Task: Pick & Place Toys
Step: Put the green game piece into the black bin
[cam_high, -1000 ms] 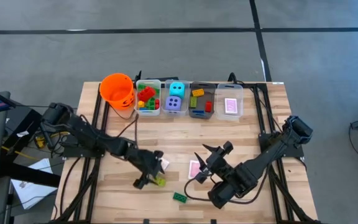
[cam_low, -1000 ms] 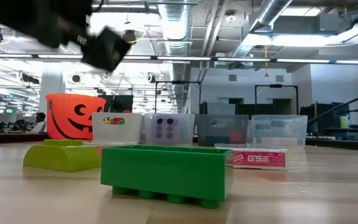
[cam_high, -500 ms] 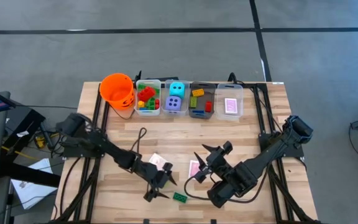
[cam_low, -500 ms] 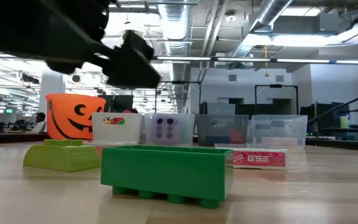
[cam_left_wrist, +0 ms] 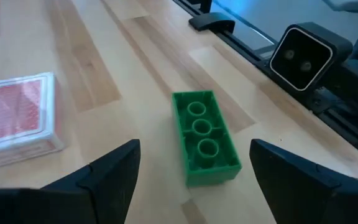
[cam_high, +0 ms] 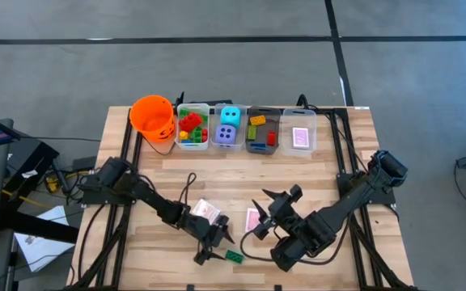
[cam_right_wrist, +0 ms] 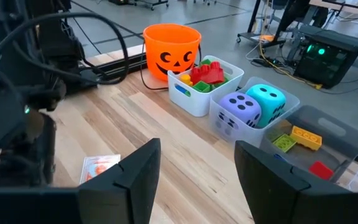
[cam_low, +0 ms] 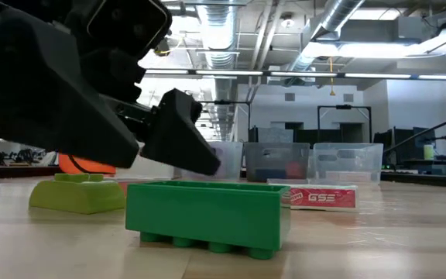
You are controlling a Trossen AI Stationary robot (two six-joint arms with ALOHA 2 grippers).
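Wooden bench [cam_high: 136, 242], made of light planks. At the far edge, an orange pumpkin bucket [cam_high: 153, 119], then four clear bins [cam_high: 247, 129] in a row beside it. Nearer the front, a green brick [cam_high: 235, 256] upside down with three round tubes showing in its hollow underside, lying flat by the front edge. Just behind it, a pink card pack [cam_high: 205, 211]. Another pink card pack [cam_high: 253, 219] a little to the right. A yellow-green brick [cam_low: 77, 193] sitting off to one side of the green one in the low view.
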